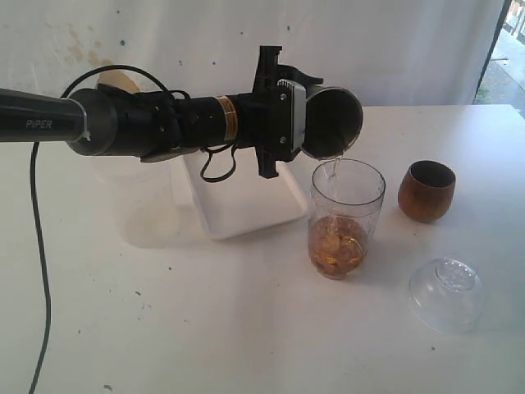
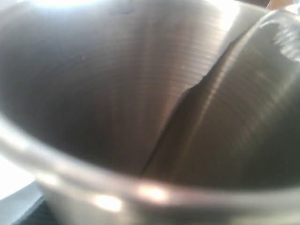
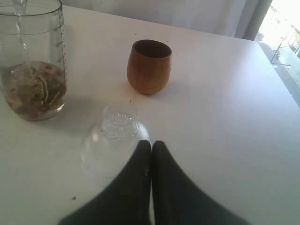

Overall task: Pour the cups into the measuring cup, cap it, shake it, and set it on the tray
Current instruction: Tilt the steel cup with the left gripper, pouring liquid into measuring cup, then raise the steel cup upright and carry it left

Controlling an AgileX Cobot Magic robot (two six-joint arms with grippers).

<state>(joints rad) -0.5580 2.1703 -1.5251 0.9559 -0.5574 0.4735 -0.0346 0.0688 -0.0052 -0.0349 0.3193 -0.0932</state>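
Entry: pour from the first cup, under way. Left gripper point(image 1: 314, 123): clamped across the steel cup point(image 1: 334, 121), jaws set fairly wide to span its body. The cup is tipped roughly onto its side, mouth pointing away from the wrist, lip directly over the measuring cup point(image 1: 346, 217). Stream point(image 1: 335, 168): thin and clear, falling from the lip to just inside the rim. Measuring cup: upright, just below and ahead of the left gripper, with brownish contents and pale lumps in its lower part and ample room above. Right gripper point(image 3: 151, 146): closed on nothing, hovering low just behind the lid point(image 3: 115, 140), a clear dome on the table. Wood cup point(image 3: 149, 66): upright, further ahead of that gripper. Tray point(image 1: 246, 212): white, beneath and behind the left arm, only its far part hidden. Handling note: centre the lip over the opening rather than near its edge, increase the tilt slowly, and let the last drip fall before righting. The left wrist view shows the steel interior, with clear liquid still inside and running to the lip. Hazard: a knock from the lip would likely topple the light plastic cup.
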